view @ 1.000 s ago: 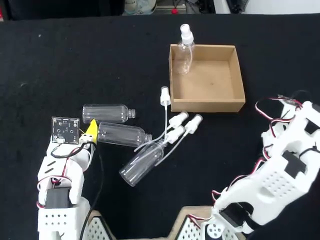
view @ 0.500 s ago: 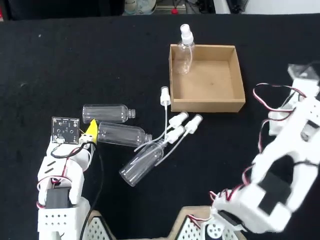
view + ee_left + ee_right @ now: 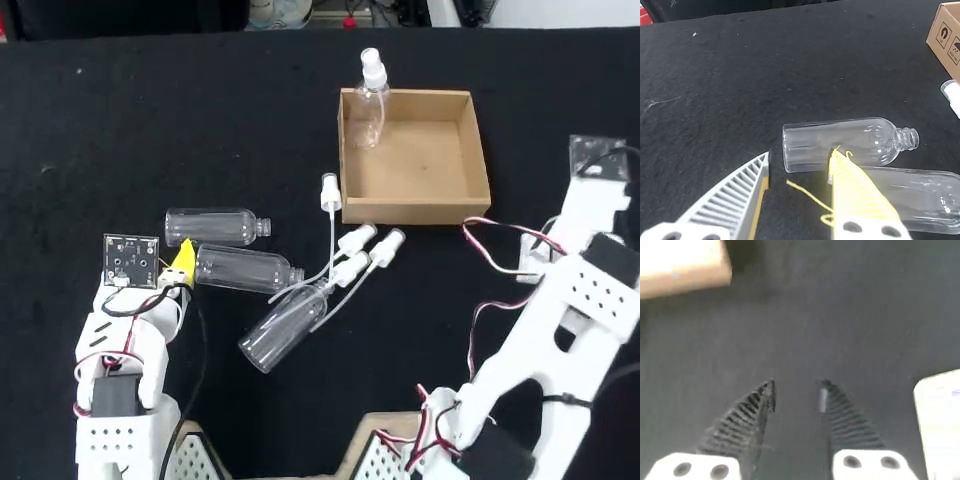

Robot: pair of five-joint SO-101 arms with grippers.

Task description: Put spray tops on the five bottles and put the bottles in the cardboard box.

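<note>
A clear bottle with a white spray top (image 3: 371, 100) stands upright in the far left corner of the cardboard box (image 3: 470, 190). Three open bottles lie left of the box: one (image 3: 215, 226), a second (image 3: 248, 268), a third (image 3: 285, 325). Several white spray tops with thin tubes (image 3: 357, 240) lie between them and the box. My left gripper (image 3: 800, 165) is open, just short of the base of the nearest bottle (image 3: 845, 142), with its yellow finger (image 3: 182, 262) beside the second bottle (image 3: 920, 195). My right gripper (image 3: 796, 387) is open over bare black cloth, near the box corner (image 3: 685, 265).
A black cloth covers the table. The right arm (image 3: 585, 290) stands tall along the right side, right of the box. A spray top (image 3: 952, 92) and the box corner (image 3: 945, 32) lie beyond the bottles in the left wrist view. A white part (image 3: 940, 415) sits beside the right gripper.
The right arm has risen and stretched toward the far side along the table's right edge. The left arm, the bottles and the spray tops have not moved.
</note>
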